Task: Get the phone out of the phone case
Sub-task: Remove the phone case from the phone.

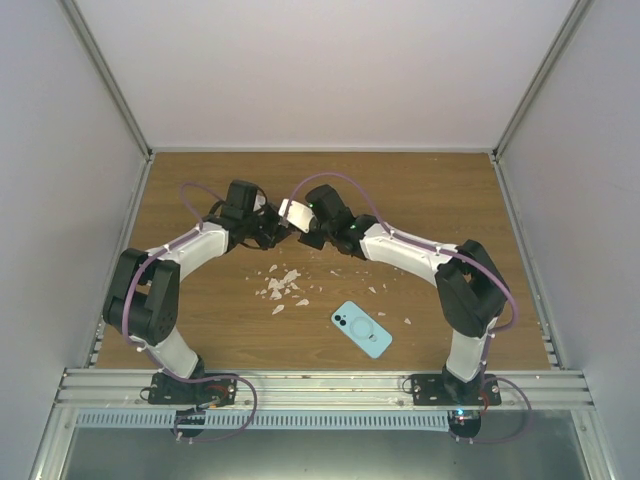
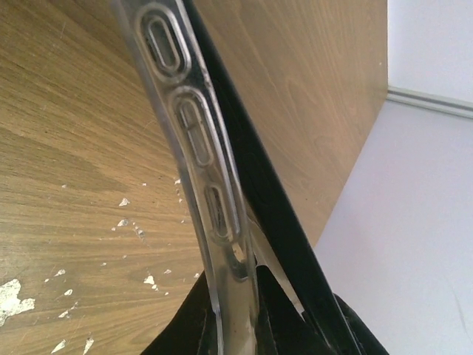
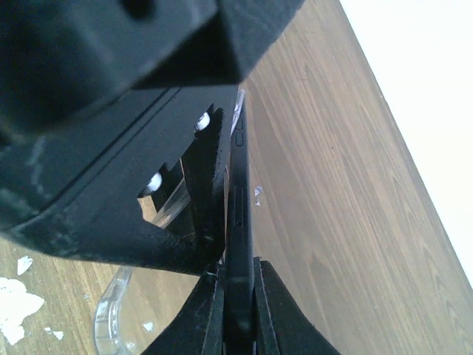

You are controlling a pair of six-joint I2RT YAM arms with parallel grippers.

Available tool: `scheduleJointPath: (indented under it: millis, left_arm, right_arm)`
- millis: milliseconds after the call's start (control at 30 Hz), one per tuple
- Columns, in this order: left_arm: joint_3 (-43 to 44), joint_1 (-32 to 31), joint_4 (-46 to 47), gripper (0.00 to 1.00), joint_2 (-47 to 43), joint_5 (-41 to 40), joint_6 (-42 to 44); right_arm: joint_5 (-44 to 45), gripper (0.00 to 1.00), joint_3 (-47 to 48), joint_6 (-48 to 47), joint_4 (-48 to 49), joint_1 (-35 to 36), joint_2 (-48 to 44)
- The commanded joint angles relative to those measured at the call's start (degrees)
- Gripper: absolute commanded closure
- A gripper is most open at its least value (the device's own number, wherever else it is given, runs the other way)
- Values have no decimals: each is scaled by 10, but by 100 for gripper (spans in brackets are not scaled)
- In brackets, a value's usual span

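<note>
The right gripper (image 3: 238, 314) is pinched tight on the phone (image 3: 240, 211); the left gripper (image 2: 240, 325) clamps the clear case (image 2: 191, 133), both beyond the crumbs (image 1: 280, 286).

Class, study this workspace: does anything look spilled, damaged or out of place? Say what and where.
Yes: white flakes lie scattered on the table, around its middle and just left of the light blue phone. They look like broken chips or debris, which is odd on a work surface. Where they came from cannot be told.
</note>
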Motion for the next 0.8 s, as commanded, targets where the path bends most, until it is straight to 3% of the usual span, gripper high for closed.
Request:
scheduleJointPath:
  millis: [0,767]
  left_arm:
    - [3,0,-67,100,6,-44,57]
    - [18,8,-119,100,-8,-134,109]
  right_arm:
    - [34,100,50,25,2,-21,-35]
    - [25,100,80,79,-43,-47,-60]
